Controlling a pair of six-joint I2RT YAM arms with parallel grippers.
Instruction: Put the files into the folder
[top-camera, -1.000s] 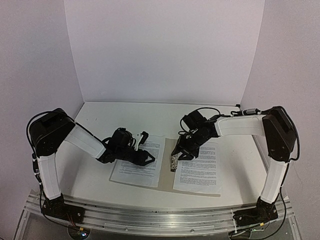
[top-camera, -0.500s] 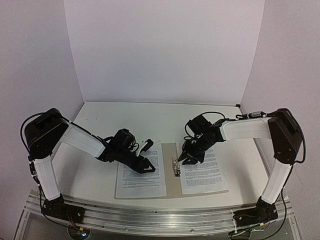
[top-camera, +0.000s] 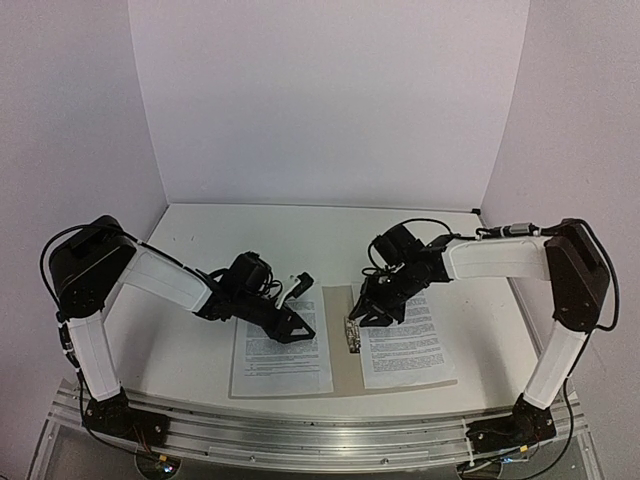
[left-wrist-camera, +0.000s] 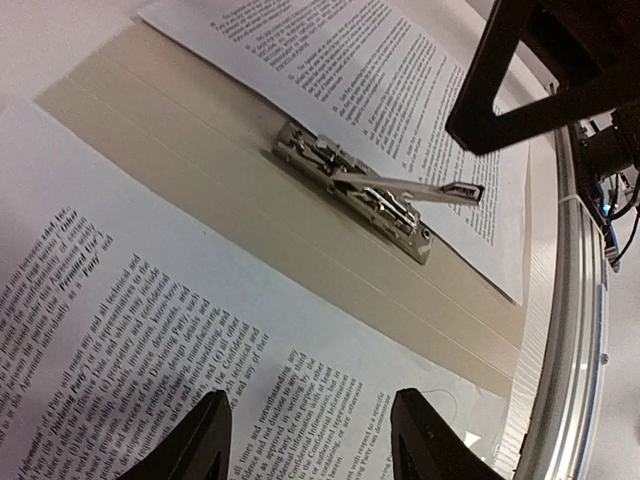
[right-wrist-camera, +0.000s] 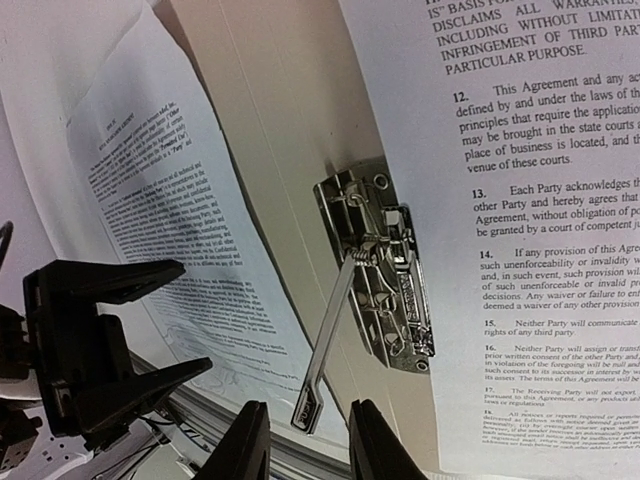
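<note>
The beige folder (top-camera: 341, 372) lies open and flat near the table's front edge. One printed file (top-camera: 281, 358) rests on its left cover, the other file (top-camera: 405, 342) on its right cover. At the spine the metal clip (right-wrist-camera: 385, 275) has its lever (right-wrist-camera: 325, 355) raised. My right gripper (right-wrist-camera: 310, 442) is open, and the lever's tip sits between its fingers with a gap on each side. Just above the left file (left-wrist-camera: 150, 330), my left gripper (left-wrist-camera: 318, 432) is open and holds nothing.
An aluminium rail (top-camera: 300, 428) runs along the table's near edge just past the folder. White walls close in the back and both sides. The two grippers (top-camera: 330, 312) are close together, the right one over the folder's spine.
The folder and both files have gone from skewed to square with the table edge and slid nearer. The right gripper is still at the clip lever. The left gripper shifted slightly.
</note>
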